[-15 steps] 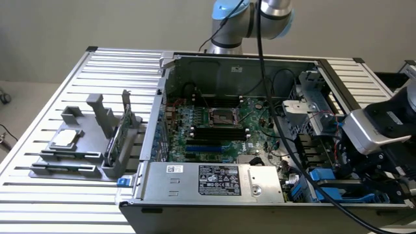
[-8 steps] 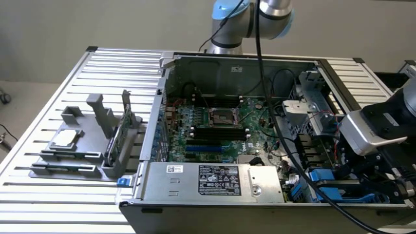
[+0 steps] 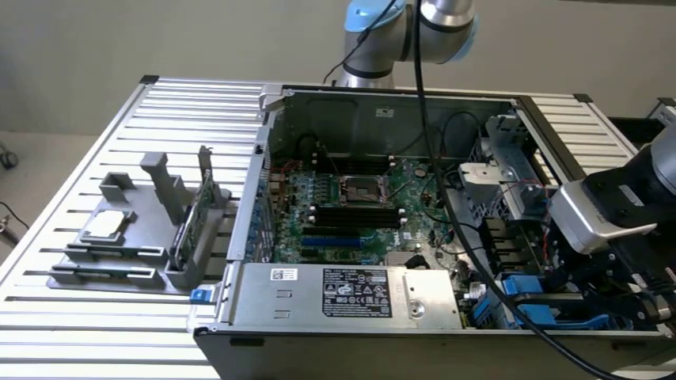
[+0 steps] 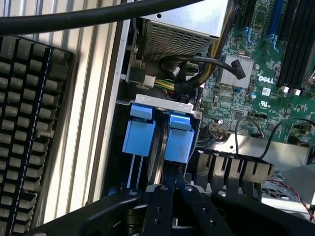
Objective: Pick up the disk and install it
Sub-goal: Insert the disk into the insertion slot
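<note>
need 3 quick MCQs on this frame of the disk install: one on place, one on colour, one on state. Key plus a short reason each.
1. Where is the gripper?
A) over the grey fixture
B) above the processor socket
C) at the disk, in the corner bay of the case

2. What colour is the disk's plastic carrier?
A) blue
B) red
C) yellow

3. How does the gripper stand?
A) wide open
B) shut
C) spread around a cable

Key:
1 C: in the wrist view its tips sit right at the carrier's edge, inside the case.
2 A: the frame is bright blue in both views.
3 B: the fingers meet with no gap between them.
</note>
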You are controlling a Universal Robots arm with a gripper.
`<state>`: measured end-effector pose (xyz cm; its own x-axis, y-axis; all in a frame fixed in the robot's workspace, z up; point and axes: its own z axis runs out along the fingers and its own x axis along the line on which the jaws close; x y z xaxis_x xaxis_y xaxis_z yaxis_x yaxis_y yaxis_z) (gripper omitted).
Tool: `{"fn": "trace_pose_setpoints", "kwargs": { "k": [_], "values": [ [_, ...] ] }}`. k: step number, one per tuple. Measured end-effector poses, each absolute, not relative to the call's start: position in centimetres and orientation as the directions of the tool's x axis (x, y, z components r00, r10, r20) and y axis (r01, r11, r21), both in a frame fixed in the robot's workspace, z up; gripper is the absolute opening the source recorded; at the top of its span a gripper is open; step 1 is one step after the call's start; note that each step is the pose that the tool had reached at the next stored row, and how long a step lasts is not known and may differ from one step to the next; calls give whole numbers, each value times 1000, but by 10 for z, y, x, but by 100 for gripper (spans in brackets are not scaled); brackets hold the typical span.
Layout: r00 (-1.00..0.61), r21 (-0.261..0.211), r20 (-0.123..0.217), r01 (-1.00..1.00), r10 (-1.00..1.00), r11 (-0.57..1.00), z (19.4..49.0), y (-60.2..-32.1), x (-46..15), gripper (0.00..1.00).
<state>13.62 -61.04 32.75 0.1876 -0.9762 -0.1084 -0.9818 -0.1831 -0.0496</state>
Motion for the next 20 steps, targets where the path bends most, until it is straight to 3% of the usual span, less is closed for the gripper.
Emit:
{"fn": "trace_pose_setpoints", "kwargs": {
  "k": [3,15,20],
  "values": [
    [188,-51,-109,-982,-976,-183,328,-610,136,11],
    [188,-51,-108,-982,-976,-183,381,-607,134,11],
    [188,-51,-108,-982,-976,-183,387,-604,123,11]
  ]
}}
